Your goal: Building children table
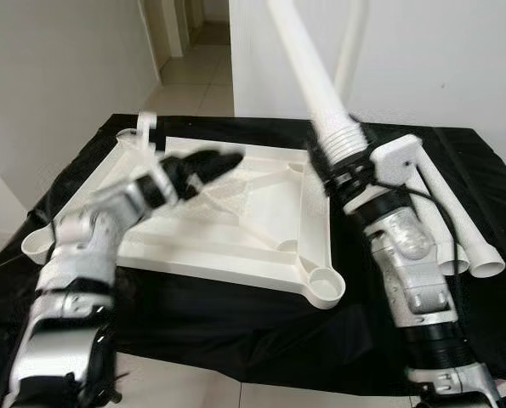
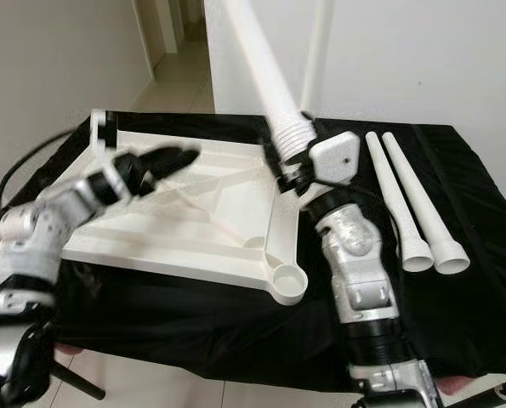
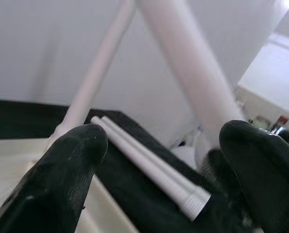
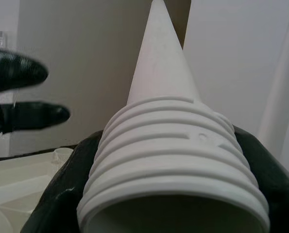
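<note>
We see the right gripper (image 1: 344, 167) clamped on the threaded end of a white table leg (image 1: 308, 68), which points up toward 11 o'clock; likely held so the thread can go into a corner socket (image 1: 324, 281) at the tabletop's 5 o'clock. The left gripper (image 1: 208, 165), fingers apart and holding nothing, hovers over the upturned white tabletop (image 1: 235, 212), prob. to take hold of the right gripper's leg. One leg w/ its thread already seated stands at the far corner (image 2: 319, 51). Two spare legs (image 2: 410, 200) lie at 3 o'clock on the black cloth (image 1: 235, 331). Room: white walls, tiled floor (image 1: 197, 72) at 12.
</note>
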